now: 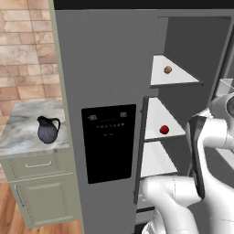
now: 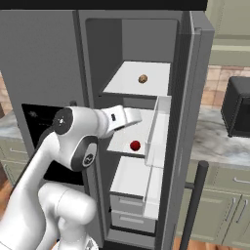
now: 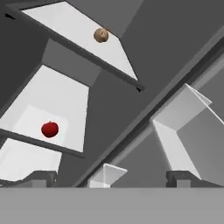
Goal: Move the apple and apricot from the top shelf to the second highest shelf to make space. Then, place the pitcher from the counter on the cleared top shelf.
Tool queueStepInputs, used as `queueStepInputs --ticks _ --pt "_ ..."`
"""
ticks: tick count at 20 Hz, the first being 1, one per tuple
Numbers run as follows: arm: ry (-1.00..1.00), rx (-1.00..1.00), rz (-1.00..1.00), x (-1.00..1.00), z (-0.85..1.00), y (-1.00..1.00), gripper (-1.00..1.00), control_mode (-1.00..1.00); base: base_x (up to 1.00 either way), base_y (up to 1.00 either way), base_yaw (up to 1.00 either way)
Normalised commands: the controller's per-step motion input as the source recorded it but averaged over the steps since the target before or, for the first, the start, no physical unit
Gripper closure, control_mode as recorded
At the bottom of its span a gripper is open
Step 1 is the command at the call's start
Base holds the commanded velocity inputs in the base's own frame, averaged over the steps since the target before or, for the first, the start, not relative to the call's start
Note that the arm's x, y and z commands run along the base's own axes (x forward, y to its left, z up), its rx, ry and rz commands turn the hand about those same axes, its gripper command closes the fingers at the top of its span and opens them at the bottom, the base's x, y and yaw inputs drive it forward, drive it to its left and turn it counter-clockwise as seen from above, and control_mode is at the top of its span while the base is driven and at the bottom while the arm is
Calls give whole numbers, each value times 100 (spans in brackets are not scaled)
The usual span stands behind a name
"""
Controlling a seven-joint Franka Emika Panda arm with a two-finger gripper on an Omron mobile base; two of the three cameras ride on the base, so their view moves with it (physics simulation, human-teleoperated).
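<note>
The tan-brown apricot (image 1: 167, 70) (image 2: 142, 78) (image 3: 101, 35) lies on the top shelf (image 1: 183, 78) (image 2: 122, 84) (image 3: 65, 26) of the open fridge. One level down, the glossy red apple (image 1: 164, 130) (image 2: 135, 145) (image 3: 50, 129) rests on the second highest shelf (image 1: 155, 114) (image 2: 119, 141) (image 3: 57, 92). My gripper (image 2: 139, 116) (image 3: 113, 177) is open and holds nothing, hovering just in front of the fridge opening at about the second shelf's height. The dark blue-grey pitcher (image 1: 48, 129) stands on the marbled counter (image 1: 18, 132), left of the fridge.
A white door bin (image 2: 159, 132) (image 3: 183, 127) juts out on the open fridge door to the right of the shelves. Lower shelves and drawers (image 2: 128, 210) sit below. A dark appliance (image 2: 238, 107) stands on the right counter. The black dispenser panel (image 1: 109, 142) faces forward.
</note>
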Motion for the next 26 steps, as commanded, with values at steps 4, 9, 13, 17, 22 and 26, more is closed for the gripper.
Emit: queueStepInputs --ticks 4,9,13,17,22,26 --pt "0 44 -11 -20 50 23 -100 -100 0 0 0" --pt "0 49 -1 -36 38 7 -100 -100 0 0 0" --pt "0 37 0 -41 15 32 -100 -100 0 0 0" --pt "0 27 2 -27 4 44 -100 -100 0 0 0" --pt "-5 9 0 3 24 40 -100 -100 0 0 0" --pt "-3 -2 -5 23 28 0 -100 -100 0 0 0"
